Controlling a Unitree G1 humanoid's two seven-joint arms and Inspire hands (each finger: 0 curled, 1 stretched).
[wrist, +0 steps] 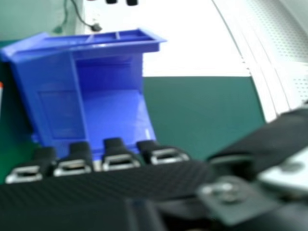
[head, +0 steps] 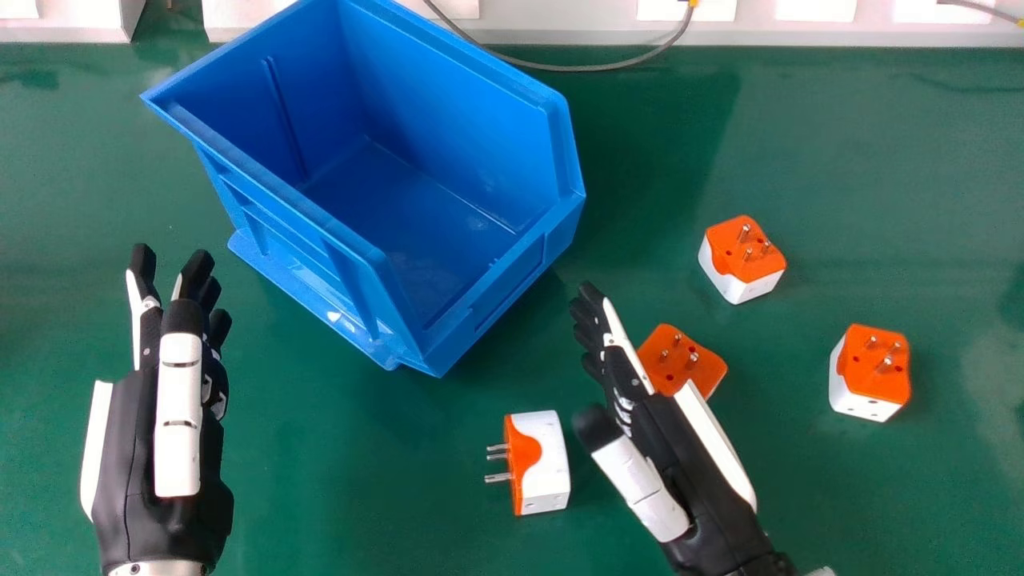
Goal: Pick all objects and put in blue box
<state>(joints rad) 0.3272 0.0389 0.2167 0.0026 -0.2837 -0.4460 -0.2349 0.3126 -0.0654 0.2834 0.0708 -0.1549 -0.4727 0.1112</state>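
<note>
My left hand (head: 188, 400) is over the table's left part in the head view, fingers straight and holding nothing. My right hand (head: 640, 408) is open above the table between two orange-and-white plug adapters: one (head: 541, 462) lying on its side to its left, another (head: 678, 358) partly hidden behind it. Two more adapters stand pins up farther right, one (head: 742, 258) nearer the back and one (head: 870, 371) at the right. The blue box (head: 416, 216) is empty inside. In the right hand view, fingertips of my right hand (wrist: 115, 156) show before the blue box (wrist: 57, 106).
The green table (head: 880, 160) carries the box at an angle, its near corner pointing toward the front. White equipment (head: 560, 24) lines the back edge, with a grey cable (head: 608, 66) looping onto the table behind the box.
</note>
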